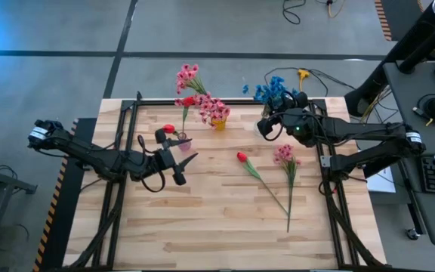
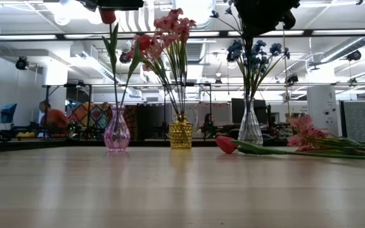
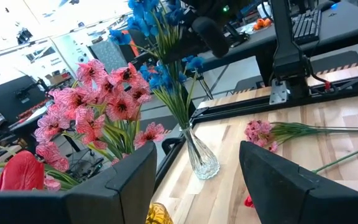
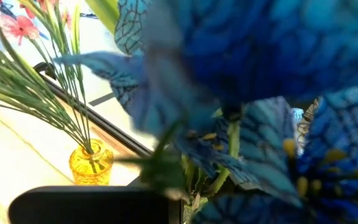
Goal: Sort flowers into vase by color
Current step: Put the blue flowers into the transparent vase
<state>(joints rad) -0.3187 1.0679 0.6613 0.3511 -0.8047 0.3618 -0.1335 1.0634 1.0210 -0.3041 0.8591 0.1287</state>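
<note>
Two red tulips stand by their stems in a pink glass vase (image 2: 117, 132). Pink blooms (image 1: 191, 79) fill a yellow vase (image 2: 181, 134). Blue blooms (image 1: 273, 91) stand in a clear vase (image 2: 250, 130). A third red tulip (image 1: 242, 157) and a pink flower (image 1: 285, 154) lie flat on the table. My left gripper (image 1: 178, 155) is open beside the pink vase, and the tulip buds sit outside its fingers. My right gripper (image 1: 266, 125) is closed on a stem of the blue blooms (image 4: 260, 74), which fill its wrist view and partly hide its fingers.
The three vases stand in a row near the table's far edge. The two loose flowers' stems (image 1: 287, 198) run toward the near edge, right of centre. Bare wood (image 1: 202, 227) lies across the near half. A black frame (image 1: 119, 136) borders the table.
</note>
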